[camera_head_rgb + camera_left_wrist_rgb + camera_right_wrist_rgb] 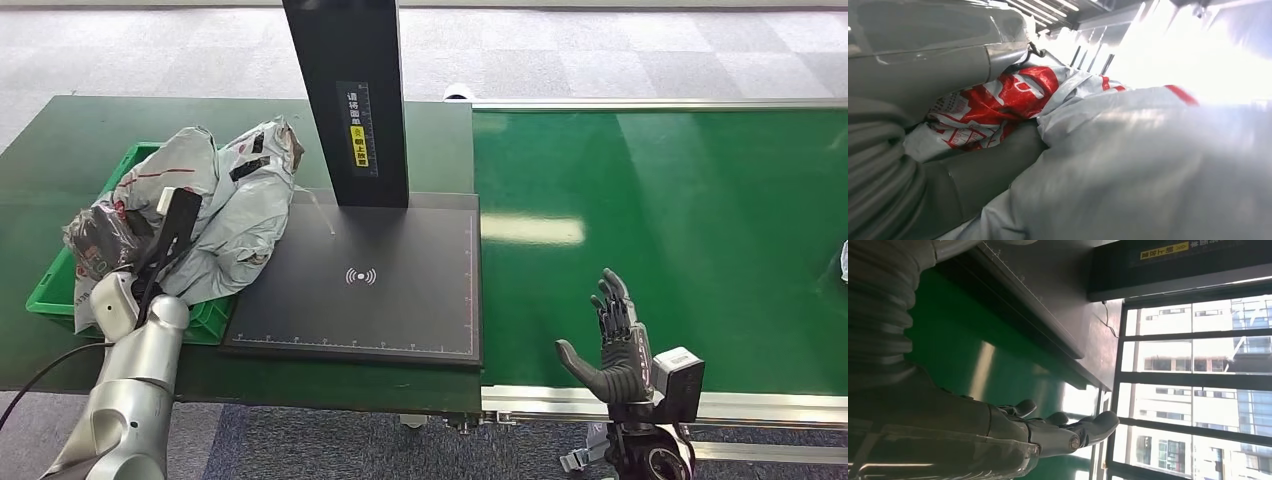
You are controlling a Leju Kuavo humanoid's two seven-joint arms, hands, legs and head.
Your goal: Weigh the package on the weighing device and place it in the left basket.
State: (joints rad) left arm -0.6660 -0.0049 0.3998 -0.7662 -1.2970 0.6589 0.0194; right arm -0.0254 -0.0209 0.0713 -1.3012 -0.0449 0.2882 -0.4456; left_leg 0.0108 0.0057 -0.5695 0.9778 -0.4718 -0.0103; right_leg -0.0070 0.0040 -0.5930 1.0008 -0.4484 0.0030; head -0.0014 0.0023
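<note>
- Lowering the package (235,195) into the green basket (60,285) is the step we judge to be in hand: the grey poly bag already lies on the heap of other bags in the basket, with its near edge spilling over the rim toward the black weighing plate (370,280).
- Our left hand (170,235) reaches in among the bags from below; in the head view dark fingers lie against the grey plastic, but we cannot tell whether they hold it or merely rest there.
- To finish well, we would let go only once the bag's weight sits inside the basket walls, then draw the hand back low and straight so no fold drags out onto the plate.
- Our right hand (612,345) hovers over the green conveyor belt (680,200), fingers spread and upright, holding nothing, well apart from the scale.
- From the left wrist we see what the head view hides: a red-and-white printed bag (998,105) pressed under the grey one, tight against the hand's cover.
- From the right wrist we get the plate's edge in profile beside the belt and the fingers (1068,432) plainly apart.
- Only from the head do we get the whole layout: basket, plate, scanner post (350,100) and worktop (60,140).
</note>
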